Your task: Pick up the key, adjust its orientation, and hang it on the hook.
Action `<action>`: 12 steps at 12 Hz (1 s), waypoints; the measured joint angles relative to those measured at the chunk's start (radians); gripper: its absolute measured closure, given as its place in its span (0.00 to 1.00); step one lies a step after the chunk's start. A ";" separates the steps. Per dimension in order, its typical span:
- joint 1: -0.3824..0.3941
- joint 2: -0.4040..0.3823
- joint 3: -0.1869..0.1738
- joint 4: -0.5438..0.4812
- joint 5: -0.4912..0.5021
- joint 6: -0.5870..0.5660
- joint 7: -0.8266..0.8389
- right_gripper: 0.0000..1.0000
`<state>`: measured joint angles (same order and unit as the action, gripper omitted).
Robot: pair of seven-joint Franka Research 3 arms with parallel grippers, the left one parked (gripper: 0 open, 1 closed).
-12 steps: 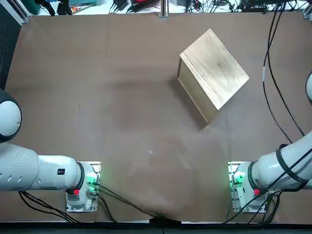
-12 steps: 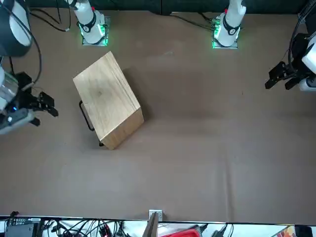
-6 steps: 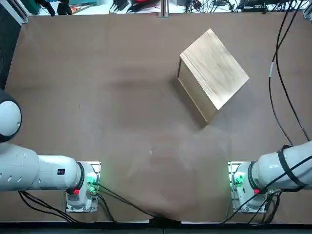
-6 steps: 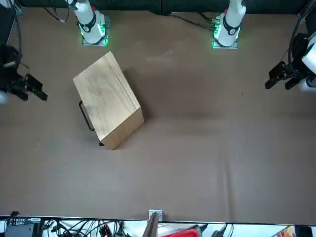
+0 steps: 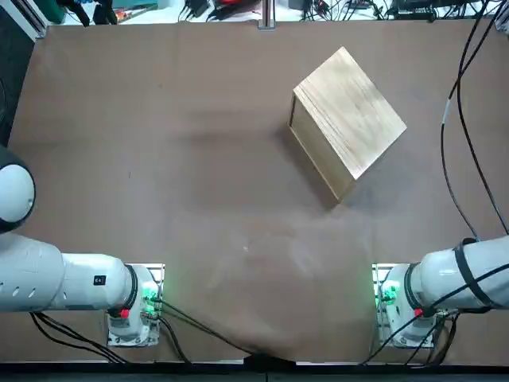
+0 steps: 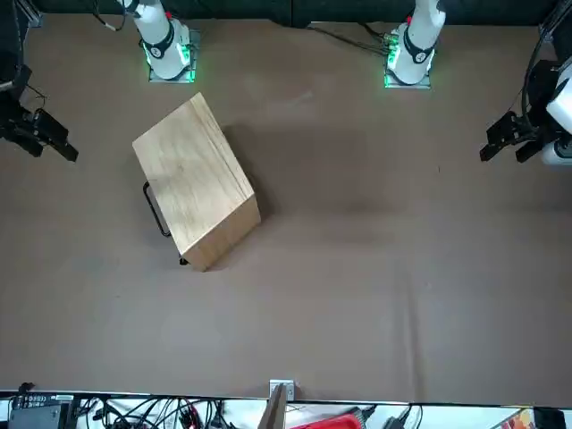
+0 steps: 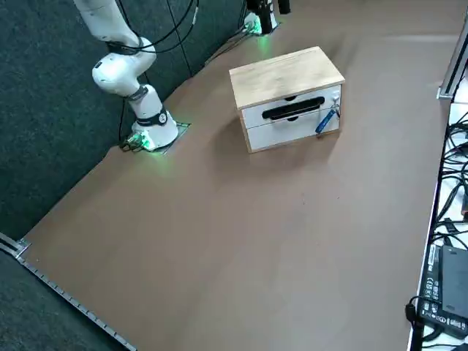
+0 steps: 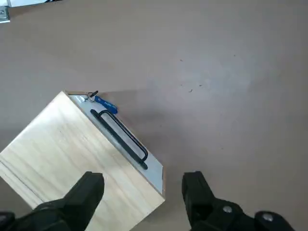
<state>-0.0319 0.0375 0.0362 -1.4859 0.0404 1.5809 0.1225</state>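
Note:
The key (image 8: 104, 104) is a small blue sliver that dangles from a little hook (image 8: 92, 94) at one end of the white front of the light wooden box (image 8: 67, 159), beside its black handle (image 8: 122, 139). In the right side view the key (image 7: 325, 121) hangs at the right of that front face. My right gripper (image 8: 143, 195) hovers high above the box, open, with nothing between its fingers. In the front view the right gripper (image 6: 55, 143) sits at the far left edge, well apart from the box (image 6: 192, 179). The top view does not show the gripper.
The box (image 5: 347, 119) stands turned at an angle on the brown table (image 5: 199, 159). A black cable (image 5: 453, 143) with a white tag runs along the table's right side. Cables and devices line the table's far edge (image 5: 262, 20).
My right gripper has drawn back from beside the box toward the left edge of the front view and my base side. The box and the key have not moved.

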 joint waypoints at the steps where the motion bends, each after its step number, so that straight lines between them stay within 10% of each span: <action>1: 0.000 -0.002 0.000 0.000 -0.003 0.000 -0.002 0.00; 12: 0.019 -0.090 -0.042 -0.167 -0.007 0.089 -0.054 0.00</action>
<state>-0.0125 -0.0523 -0.0063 -1.6534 0.0334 1.6694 0.0685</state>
